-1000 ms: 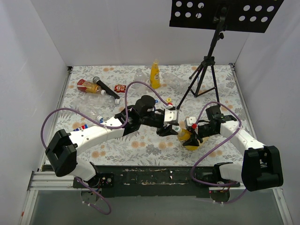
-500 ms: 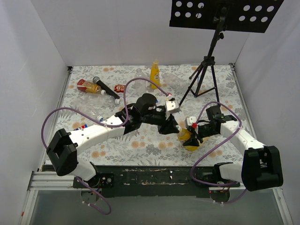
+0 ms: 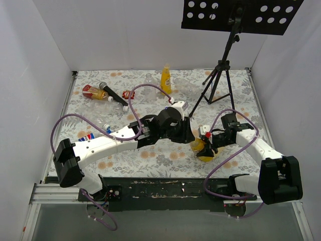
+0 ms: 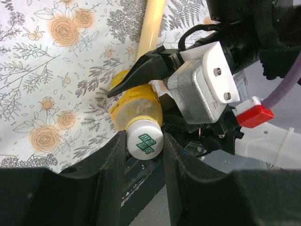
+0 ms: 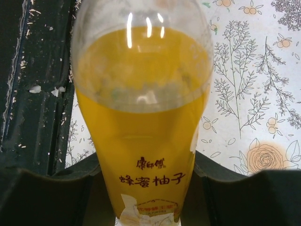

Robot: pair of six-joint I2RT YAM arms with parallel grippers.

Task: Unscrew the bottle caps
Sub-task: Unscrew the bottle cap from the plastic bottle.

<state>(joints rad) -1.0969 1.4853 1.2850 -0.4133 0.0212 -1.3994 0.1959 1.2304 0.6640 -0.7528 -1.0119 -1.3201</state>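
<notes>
A small bottle [image 4: 136,106] of orange-yellow drink is held tilted above the table's near edge. My right gripper [image 5: 146,165] is shut on its labelled body [image 5: 141,141]. The bottle's white cap [image 4: 145,138], printed with green characters, sits between the black fingers of my left gripper [image 4: 145,143], which are shut against both its sides. In the top view the left gripper [image 3: 189,136] and the right gripper [image 3: 206,142] meet over the bottle [image 3: 201,149], and the cap is hidden there.
At the back, another yellow bottle [image 3: 165,80] stands upright, and clear bottles [image 3: 186,86] lie beside it. A red-labelled bottle [image 3: 92,91] and a black microphone [image 3: 111,93] lie back left. A tripod stand [image 3: 216,83] rises back right. A tan stick [image 4: 151,23] lies behind the held bottle.
My left arm has swung right and turned at the wrist, bringing its gripper onto the bottle's cap, and its jaws have closed. The right arm and bottle have stayed put.
</notes>
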